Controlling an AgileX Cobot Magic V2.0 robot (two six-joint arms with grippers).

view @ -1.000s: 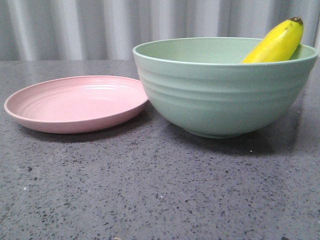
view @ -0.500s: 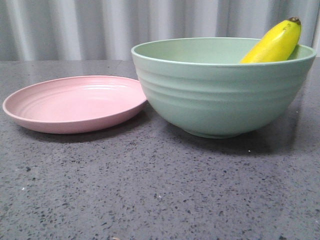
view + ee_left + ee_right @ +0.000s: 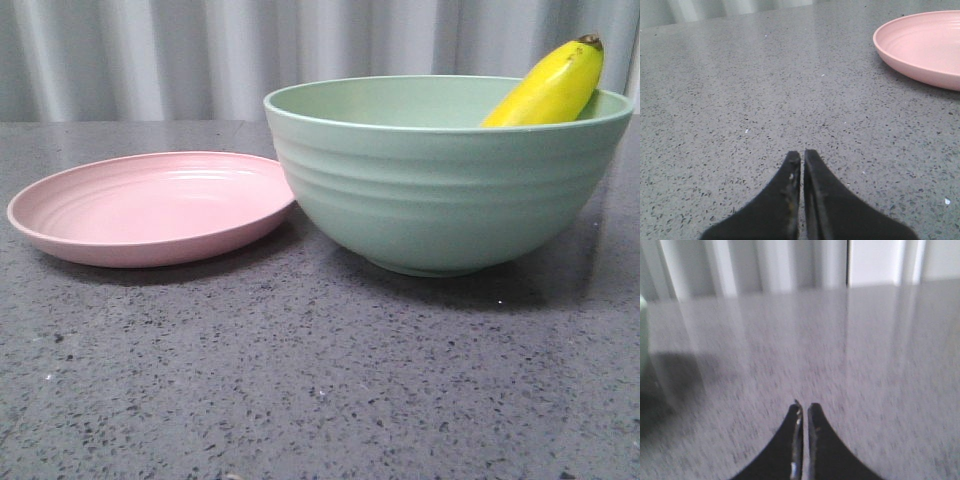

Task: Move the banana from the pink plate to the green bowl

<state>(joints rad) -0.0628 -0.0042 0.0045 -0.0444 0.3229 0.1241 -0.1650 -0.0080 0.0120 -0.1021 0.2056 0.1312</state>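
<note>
The banana (image 3: 549,88) is being held inside the green bowl (image 3: 440,190), leaning against the bowl's far right wall, with its dark brown tip sticking up above the rim at the right and its lower part being hidden by the near wall. The green bowl is being carried on its small foot by the dark speckled bench (image 3: 300,380), right of centre. The pink plate (image 3: 150,208) is being seen to the left of the bowl, flat on the bench, with nothing lying on it; its right rim is being overlapped by the bowl's side in the front view, and whether the two are touching cannot be told. A pale pleated curtain (image 3: 150,55) is being shown behind the bench's far edge. Neither arm is being shown in the front view. In the left wrist view, the left hand (image 3: 802,155) is being kept clenched, its two black fingertips being pressed almost together with only a thin slit between them and nothing gripped; it is being held low over bare bench, well apart from the pink plate (image 3: 920,47), whose rim is being seen further off. In the right wrist view, which is being blurred, the right hand (image 3: 804,407) is likewise being kept clenched on nothing, its fingertips nearly meeting over bare bench, while a sliver of the green bowl (image 3: 642,335) and its shadow are being caught at the edge of the picture.
</note>
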